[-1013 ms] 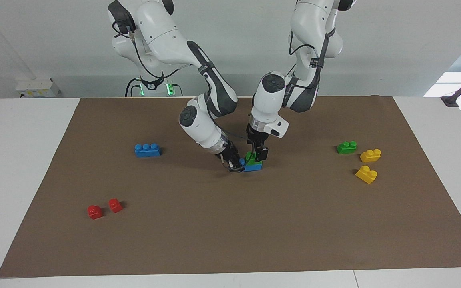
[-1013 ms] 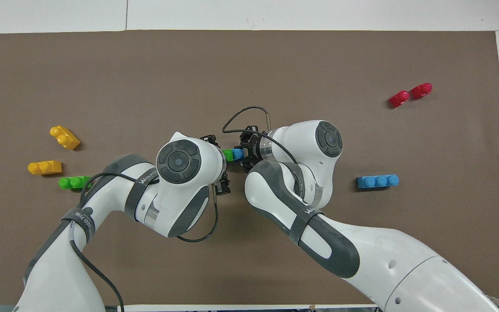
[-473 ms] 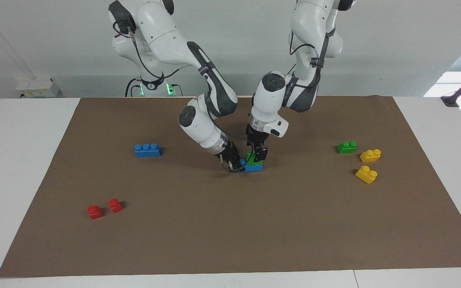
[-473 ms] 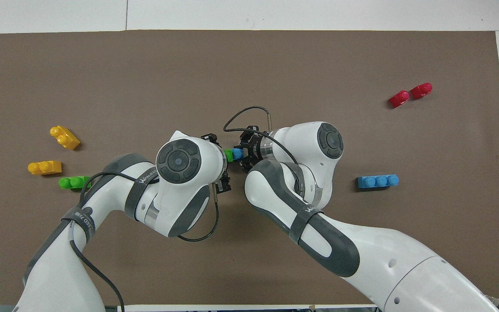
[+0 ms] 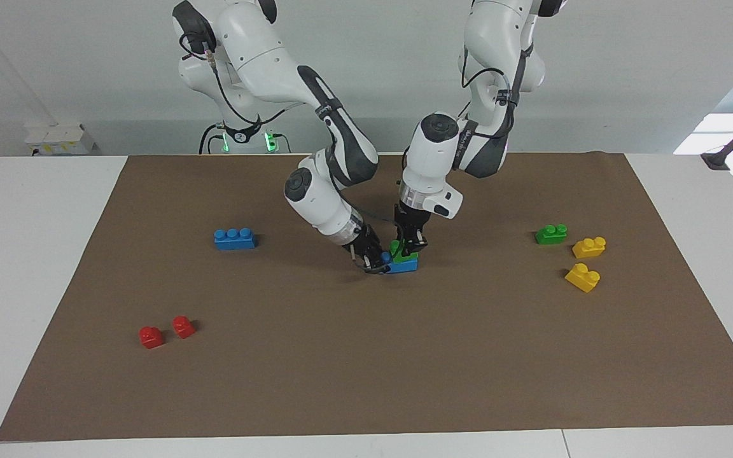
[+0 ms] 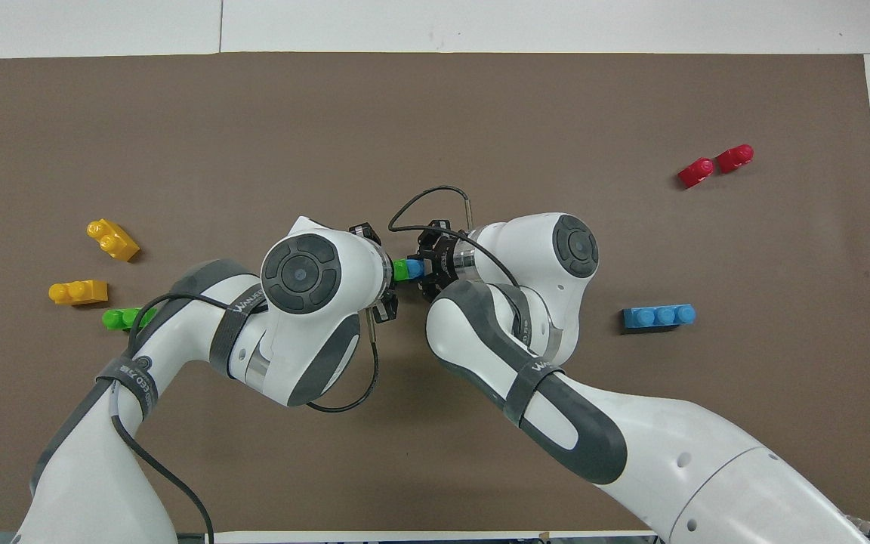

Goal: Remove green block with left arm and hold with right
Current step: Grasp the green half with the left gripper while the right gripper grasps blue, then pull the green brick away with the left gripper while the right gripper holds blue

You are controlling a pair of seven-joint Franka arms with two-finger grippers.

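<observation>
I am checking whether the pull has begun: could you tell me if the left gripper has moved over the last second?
Yes. The left gripper has risen slightly and tilted, judged against the blue block on the mat, and is on the green block.

White table point(image 5: 23, 254), brown mat point(image 5: 366, 356) on it, toy bricks scattered on mat

Crowded at mid-mat: left gripper point(image 5: 410, 245) closed on the green block point(image 5: 403, 252), right gripper point(image 5: 369, 259) clamped on the blue brick point(image 5: 403, 265) beneath, both wrists close together above. Open brown mat point(image 5: 366, 369) on the stack's side away from the robots. Well apart: loose blue brick point(image 5: 234, 238), red blocks point(image 5: 166, 331), yellow bricks point(image 5: 585, 262), second green block point(image 5: 551, 234).
</observation>
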